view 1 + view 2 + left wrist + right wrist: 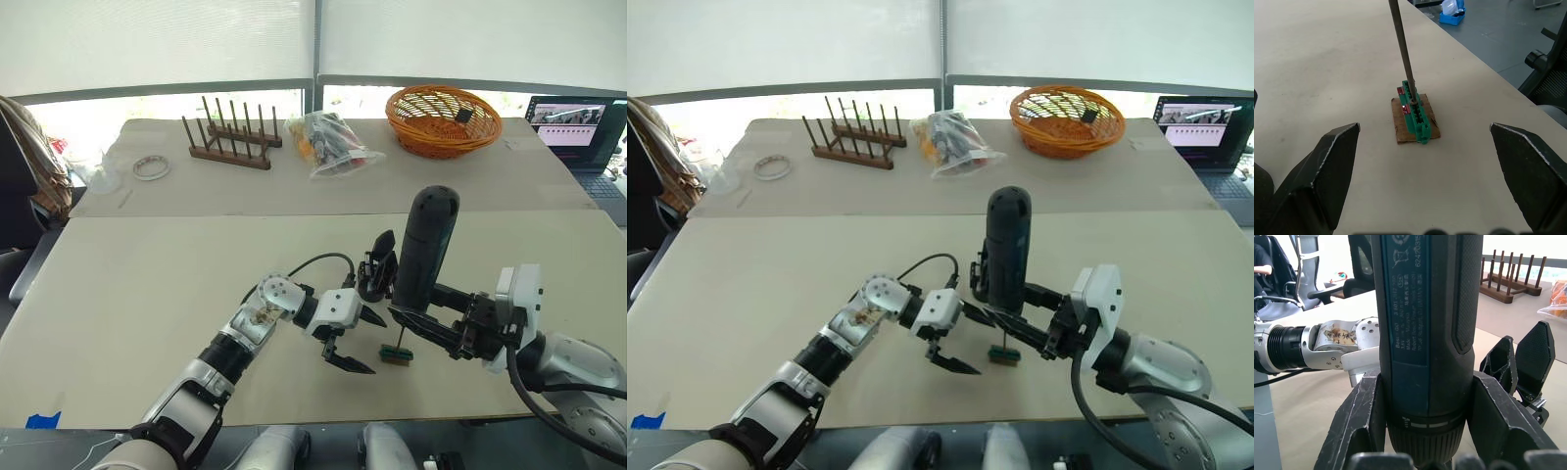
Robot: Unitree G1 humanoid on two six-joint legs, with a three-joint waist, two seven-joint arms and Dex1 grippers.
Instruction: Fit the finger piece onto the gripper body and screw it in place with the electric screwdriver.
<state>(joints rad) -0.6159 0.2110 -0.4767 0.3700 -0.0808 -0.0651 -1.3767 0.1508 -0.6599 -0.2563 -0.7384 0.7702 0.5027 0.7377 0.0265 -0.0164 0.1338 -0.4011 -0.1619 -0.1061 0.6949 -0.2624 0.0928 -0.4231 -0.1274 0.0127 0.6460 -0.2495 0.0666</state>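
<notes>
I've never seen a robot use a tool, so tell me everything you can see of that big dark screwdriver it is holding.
The electric screwdriver is a thick, dark cylinder with a rounded top, a textured grip panel and a printed label. It stands nearly upright over the table, clamped low on its body between the right gripper fingers. A thin metal bit runs down from it, its tip resting on a small green part lying on a brown square. The open left gripper hovers beside it.

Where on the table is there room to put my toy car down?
The bare near-left table, left of the left gripper, is free. The far edge is crowded: wooden rack, plastic bag, orange basket.
</notes>
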